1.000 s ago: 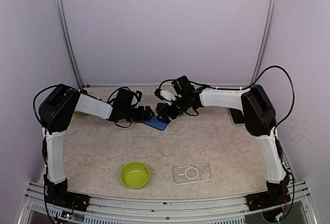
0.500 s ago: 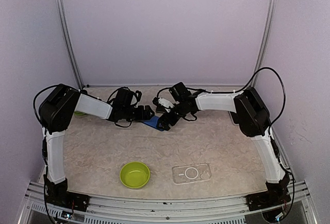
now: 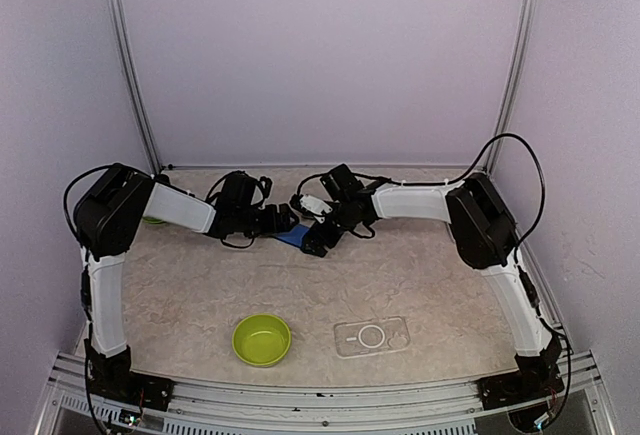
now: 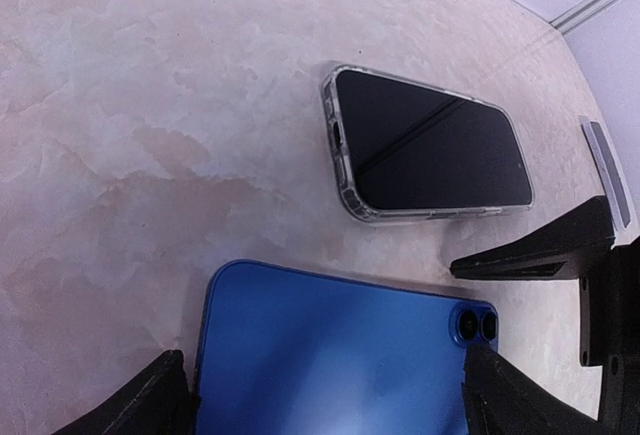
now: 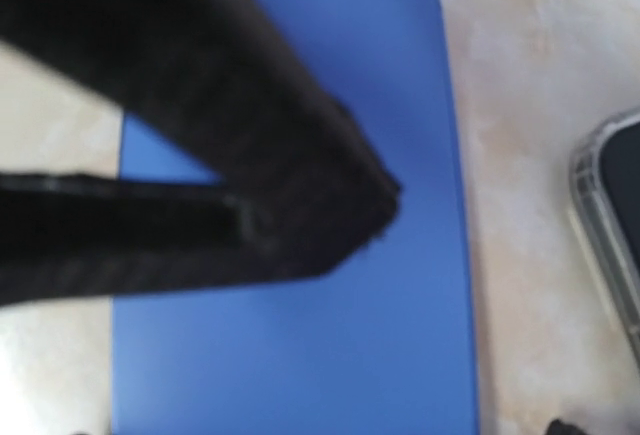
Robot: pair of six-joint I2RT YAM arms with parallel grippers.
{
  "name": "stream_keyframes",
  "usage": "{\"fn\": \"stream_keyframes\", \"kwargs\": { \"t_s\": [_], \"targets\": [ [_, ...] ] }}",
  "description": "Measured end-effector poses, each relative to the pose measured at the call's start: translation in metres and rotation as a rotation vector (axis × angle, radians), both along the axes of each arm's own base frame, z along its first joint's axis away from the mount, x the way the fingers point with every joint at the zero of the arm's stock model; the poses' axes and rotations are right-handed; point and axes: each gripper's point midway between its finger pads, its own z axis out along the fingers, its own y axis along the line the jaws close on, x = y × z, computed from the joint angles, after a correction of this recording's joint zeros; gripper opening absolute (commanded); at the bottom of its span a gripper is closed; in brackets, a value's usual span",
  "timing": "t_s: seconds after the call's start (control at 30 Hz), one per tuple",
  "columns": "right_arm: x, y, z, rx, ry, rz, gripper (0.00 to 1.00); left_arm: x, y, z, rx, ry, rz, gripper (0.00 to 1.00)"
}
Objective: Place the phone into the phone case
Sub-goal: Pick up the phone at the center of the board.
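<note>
Both hands, left hand [image 3: 287, 221] and right hand [image 3: 313, 242], are spread apart around the blue phone [image 4: 335, 355] (face down on the worktop), apparently readying a shared lift.

Blurred black claw finger [image 5: 200, 155] over blue phone [image 5: 400, 285], perhaps touching.

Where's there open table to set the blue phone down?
Bare table lies between the grippers and the clear case, and left of the green bowl. It is crowded at the back, where both grippers meet over the blue phone.
</note>
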Motion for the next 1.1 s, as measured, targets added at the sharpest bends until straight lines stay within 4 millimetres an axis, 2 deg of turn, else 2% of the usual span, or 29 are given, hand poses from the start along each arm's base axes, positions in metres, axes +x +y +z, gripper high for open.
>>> {"fn": "stream_keyframes", "kwargs": {
  "t_s": [0.17,0.3,0.43,0.63,0.73,0.93,1.1],
  "targets": [
    [-0.002,0.004,0.000,-0.018,-0.012,0.027,0.86,-0.010,0.006,0.003,-0.021,0.038,0.029,0.93],
    [-0.005,0.006,0.001,-0.030,-0.014,0.048,0.80,-0.028,0.019,0.008,-0.016,0.081,0.062,0.94],
    [-0.010,0.007,0.001,-0.041,-0.006,0.080,0.70,-0.048,0.033,0.028,-0.022,0.082,0.087,0.95],
    [-0.016,0.008,0.001,-0.043,-0.002,0.129,0.71,-0.070,0.050,0.070,-0.059,0.023,0.113,0.96],
    [-0.018,0.009,0.001,-0.042,0.000,0.150,0.69,-0.079,0.056,0.086,-0.075,-0.002,0.117,0.96],
    [-0.028,0.007,0.001,-0.039,0.030,0.177,0.64,-0.100,0.067,0.103,-0.090,-0.024,0.127,0.96],
    [-0.052,-0.004,0.002,-0.029,0.089,0.200,0.60,-0.118,0.072,0.122,-0.122,-0.060,0.122,0.96]
  ]
}}
